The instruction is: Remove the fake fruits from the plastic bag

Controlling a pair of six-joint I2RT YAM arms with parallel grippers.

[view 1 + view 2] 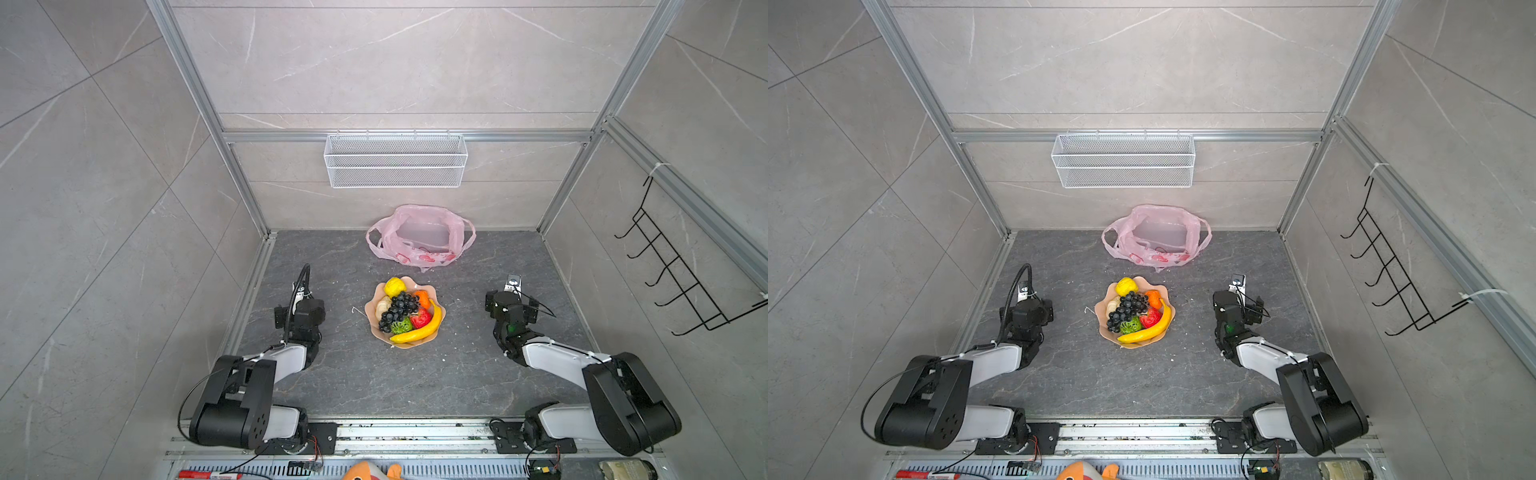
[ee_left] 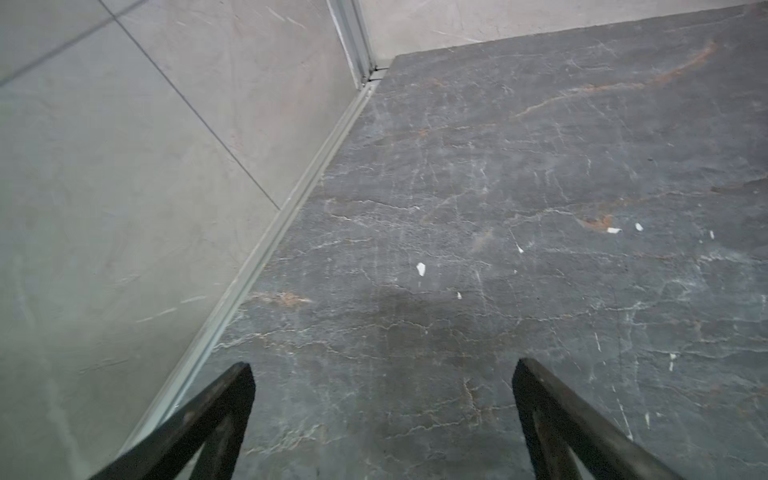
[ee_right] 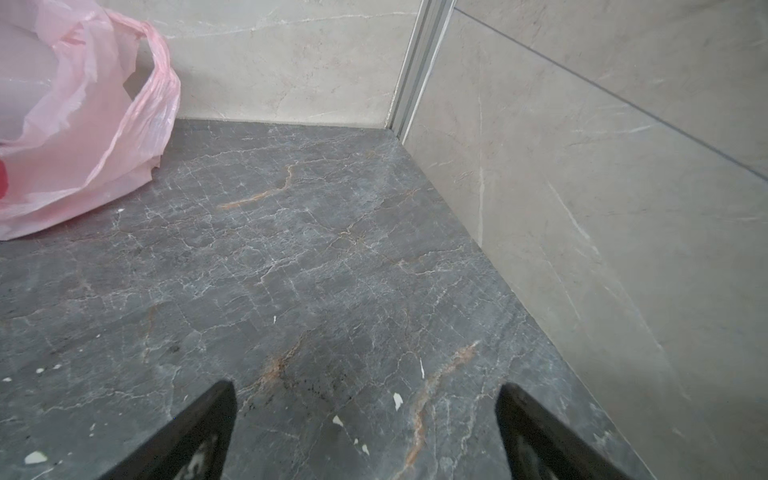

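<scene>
We see the fake fruits [image 1: 405, 311] heaped together in a peach scalloped bowl [image 1: 424, 287] at the middle of the dark marble table [image 1: 374, 382]. The banana [image 1: 419, 328] curves along the near right rim. The grape bunch [image 1: 397, 309] lies across the centre, with the lemon [image 1: 394, 286] at the far side. The orange [image 1: 422, 298], the red apple [image 1: 420, 318], the green bumpy fruit [image 1: 401, 325] and a beige lump [image 1: 382, 307] are packed around the grapes.

Behind the bowl and apart from it, the plastic bag [image 1: 419, 239] sits against the rear wall with its mouth gaping upward and its handle loops drooping to either side.

Well to the left of the bowl, the left gripper [image 2: 382, 368] hangs over the table with its jaws spread wide, and we see only marble between them. Well to the right, the right gripper [image 3: 366, 387] is likewise released, gripping nothing, with a corner of the bag in its wrist view.
</scene>
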